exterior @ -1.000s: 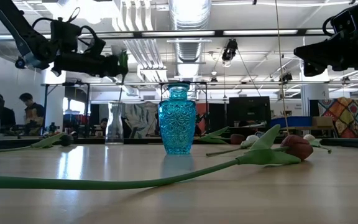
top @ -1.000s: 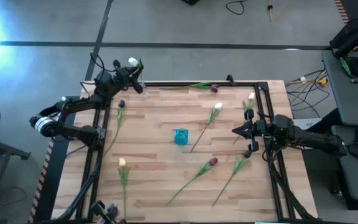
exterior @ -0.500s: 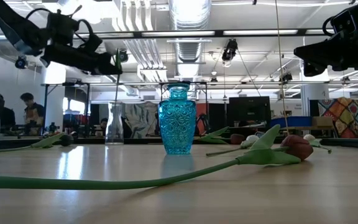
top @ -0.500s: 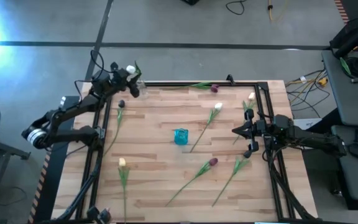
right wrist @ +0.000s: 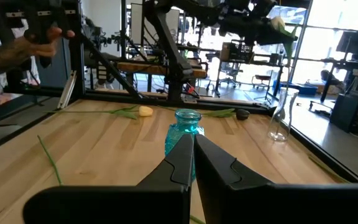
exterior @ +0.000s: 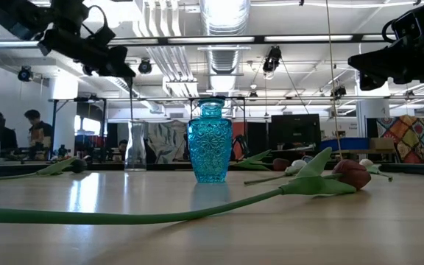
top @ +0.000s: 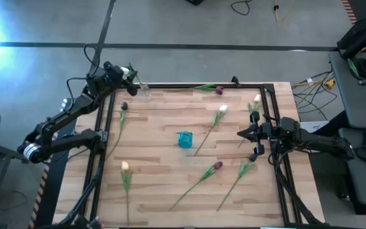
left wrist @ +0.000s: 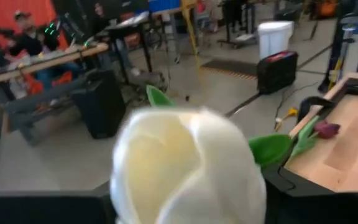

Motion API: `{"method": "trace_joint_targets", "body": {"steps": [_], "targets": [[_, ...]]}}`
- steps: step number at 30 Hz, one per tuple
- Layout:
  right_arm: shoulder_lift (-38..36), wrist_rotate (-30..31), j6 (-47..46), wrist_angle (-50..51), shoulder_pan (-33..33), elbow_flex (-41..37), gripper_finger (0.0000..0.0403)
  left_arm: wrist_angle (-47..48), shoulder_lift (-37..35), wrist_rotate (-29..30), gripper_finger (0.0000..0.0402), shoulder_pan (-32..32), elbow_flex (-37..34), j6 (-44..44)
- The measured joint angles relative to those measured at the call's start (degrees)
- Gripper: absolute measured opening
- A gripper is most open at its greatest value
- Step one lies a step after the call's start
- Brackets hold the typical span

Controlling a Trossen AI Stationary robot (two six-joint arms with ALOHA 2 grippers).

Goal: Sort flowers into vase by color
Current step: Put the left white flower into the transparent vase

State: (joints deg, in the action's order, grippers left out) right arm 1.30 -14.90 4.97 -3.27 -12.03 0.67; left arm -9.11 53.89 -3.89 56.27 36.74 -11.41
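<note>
**A:** What had changed over the last second?

**B:** The left gripper (top: 121, 73) had moved only slightly, well away from the patterned blue glass vase (top: 184, 139), up near the table's far-left corner. The white tulip (left wrist: 188, 168) with its thin green stem had stayed right in front of that wrist's camera.

**A:** Was it still held?

**B:** I couldn't tell. The head filled the left wrist view. In the low view a thin stem ran down from the gripper toward the tall clear glass vase (exterior: 135, 156), which stood far behind and left of the blue glass vase.

**A:** And the other arm?

**B:** The right gripper (top: 241, 133) waited right of the blue glass vase with its fingers pressed together and nothing between them, pointing at it.

**A:** What would the next pick turn on?

**B:** My guess was the dark purple tulip (top: 124, 106). It lay left of the blue glass vase, far nearer the left arm. Its head pointed to the far edge and its stem ran back toward the near edge, so the fingers would need to close across that line.

**A:** The surface?

**B:** A pale wooden table (top: 157, 184) in a black frame. Other tulips lay flat on it to the right of the blue glass vase and in front of it.

**A:** The room?

**B:** An open workshop. People sat at benches beyond the table, and a person's forearm (right wrist: 11, 53) showed in the right wrist view.
</note>
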Motion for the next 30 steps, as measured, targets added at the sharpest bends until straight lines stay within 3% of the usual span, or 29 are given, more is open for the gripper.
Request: {"method": "trace_joint_targets", "body": {"steps": [9, 16, 23, 30], "targets": [[0.0, 0.0, 0.0, 0.0, 0.0, 0.0, 0.0009, 9.3, 7.9, 5.6, 0.0141, 0.6, 11.4, 0.1], [0.0, 0.0, 0.0, 0.0, 0.0, 0.0, 0.0009, 20.9, 14.1, 6.3, 0.0154, 1.2, 20.4, -0.1], [0.0, 0.0, 0.0, 0.0, 0.0, 0.0, 0.0009, 25.9, 15.3, 6.6, 0.0203, 1.2, 21.5, -1.1], [0.0, 0.0, 0.0, 0.0, 0.0, 0.0, 0.0009, 29.7, 12.3, 11.9, 0.0231, 1.2, 21.4, -3.2]]}}
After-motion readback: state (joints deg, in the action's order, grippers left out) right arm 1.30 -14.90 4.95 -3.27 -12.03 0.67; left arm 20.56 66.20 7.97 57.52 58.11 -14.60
